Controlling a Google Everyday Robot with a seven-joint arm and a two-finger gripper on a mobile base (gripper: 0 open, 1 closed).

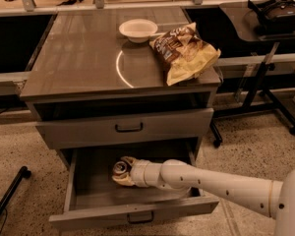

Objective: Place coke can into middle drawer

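Placement stage, camera view. The middle drawer [96,183] stands pulled out beneath the closed upper drawer [83,131], and the arm [211,183] reaches in from your right, over the drawer's right wall. The gripper [119,171] sits inside the drawer, toward the left of its middle. Its two pale fingers [121,181] are opening around the coke can [121,166], one above and one below the silver top, which faces the camera. The can is thus already within the drawer's walls (whether its underside touches the drawer floor or hangs just above it cannot be told from here).

The step in hand is, by judgement, the release: carrying is done, letting go is under way. Your next move calls for finishing the opening of the fingers, only enough to free the can. Withdraw along the line of entry, upward and to your right, staying clear of the underside of the upper drawer and the right wall. A can standing upright may tip if knocked, so release it gently. The bowl [138,29] and the chip bag [187,53] on the cabinet top [78,63] are well apart from the work and need no attention.
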